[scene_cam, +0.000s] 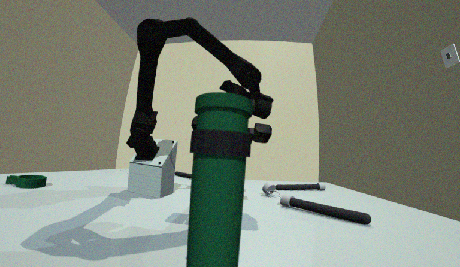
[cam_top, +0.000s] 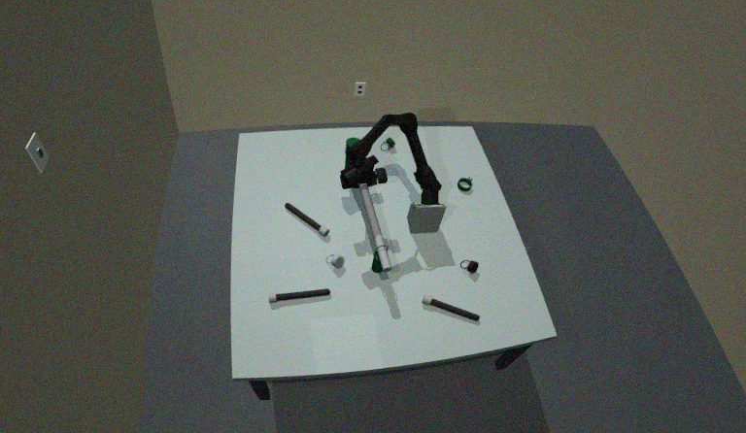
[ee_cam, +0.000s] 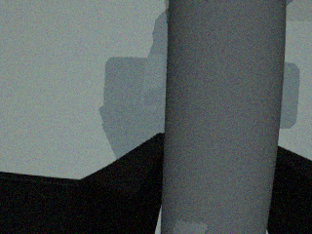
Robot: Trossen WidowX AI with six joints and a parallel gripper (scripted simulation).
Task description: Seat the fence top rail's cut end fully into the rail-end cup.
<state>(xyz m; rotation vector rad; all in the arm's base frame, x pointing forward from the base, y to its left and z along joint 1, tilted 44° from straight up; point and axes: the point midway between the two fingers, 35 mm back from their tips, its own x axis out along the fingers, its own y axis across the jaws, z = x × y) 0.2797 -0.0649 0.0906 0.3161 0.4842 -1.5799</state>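
Observation:
The big green post (scene_cam: 217,196) (cam_top: 350,144) stands at the back of the table. Its black brace band (scene_cam: 220,143) sits high, just under the post cap (scene_cam: 223,102). The rail-end cup on the band is hidden from view. The grey top rail (cam_top: 373,222) (ee_cam: 224,104) runs from the gripper down to the small green post with the loop cap (cam_top: 377,265). My gripper (cam_top: 359,182) (scene_cam: 261,107) (ee_cam: 207,144) is shut on the rail near its upper end, right beside the big post. The post and the gripper hide the rail's cut end, so I cannot tell how far it sits in the cup.
Three dark pipes with pale ends lie loose (cam_top: 305,218) (cam_top: 299,295) (cam_top: 451,308) (scene_cam: 325,211). Small fittings lie about: a green band (cam_top: 464,188) (scene_cam: 26,181), a pale cup (cam_top: 334,260), a black one (cam_top: 469,265). The arm's grey base block (cam_top: 425,217) (scene_cam: 152,178) stands right of the rail.

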